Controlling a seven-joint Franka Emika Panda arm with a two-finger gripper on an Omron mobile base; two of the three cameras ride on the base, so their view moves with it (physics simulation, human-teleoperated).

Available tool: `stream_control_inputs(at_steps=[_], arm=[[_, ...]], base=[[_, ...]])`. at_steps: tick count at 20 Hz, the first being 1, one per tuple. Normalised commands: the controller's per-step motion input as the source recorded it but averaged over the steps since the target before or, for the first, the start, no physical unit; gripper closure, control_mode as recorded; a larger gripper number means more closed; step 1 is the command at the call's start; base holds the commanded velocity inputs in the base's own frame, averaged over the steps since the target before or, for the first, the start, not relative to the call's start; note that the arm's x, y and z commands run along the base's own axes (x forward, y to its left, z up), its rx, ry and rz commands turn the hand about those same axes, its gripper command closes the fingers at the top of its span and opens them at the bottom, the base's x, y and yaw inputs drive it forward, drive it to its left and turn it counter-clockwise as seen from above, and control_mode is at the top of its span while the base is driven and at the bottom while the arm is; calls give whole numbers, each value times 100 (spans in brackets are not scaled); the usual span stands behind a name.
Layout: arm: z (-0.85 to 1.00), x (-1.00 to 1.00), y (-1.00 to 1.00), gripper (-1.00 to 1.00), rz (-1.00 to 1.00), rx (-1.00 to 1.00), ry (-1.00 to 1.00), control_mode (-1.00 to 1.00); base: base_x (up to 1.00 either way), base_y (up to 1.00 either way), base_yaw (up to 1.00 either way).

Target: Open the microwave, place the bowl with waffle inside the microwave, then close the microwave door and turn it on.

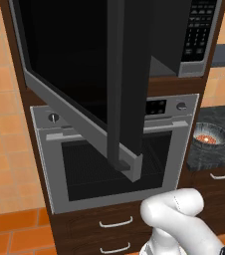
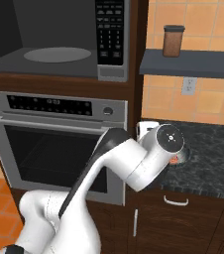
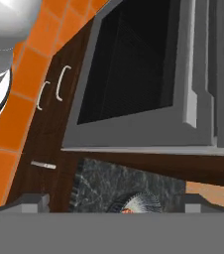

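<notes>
The microwave [image 2: 59, 39] stands open, its grey cavity and round turntable bare. Its door [image 1: 74, 64], a black glass panel with a silver-grey lower border, is swung out towards the left base view. The keypad [image 1: 199, 35] sits on the right of the microwave. The bowl with waffle [image 1: 210, 135], grey with reddish food, rests on the dark stone counter [image 1: 211, 157] right of the oven. In the right base view my wrist covers most of the bowl [image 2: 182, 158]. In the hand view my gripper [image 3: 115, 204] is open, with the bowl [image 3: 136, 203] just beyond and between the wide-set fingertips [image 3: 32, 201].
A silver oven [image 2: 54, 144] with a round knob sits under the microwave, with drawers [image 1: 115, 222] beneath it. A brown jar [image 2: 173, 40] stands on a shelf above the counter. The open microwave door juts far out over the oven front.
</notes>
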Motion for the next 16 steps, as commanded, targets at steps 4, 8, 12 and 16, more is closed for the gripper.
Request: stream_control_inputs(at_steps=[4,8,12,16], arm=[[-27,57,-56,-100,-2,4,15,-100],[-33,57,-55,-100,0,5,18,-100],[-37,44,-37,-100,0,3,10,-100],[-40,33,-19,-100,0,1,4,-100]], base=[[0,0,0],[0,0,0],[0,0,0],[0,0,0]])
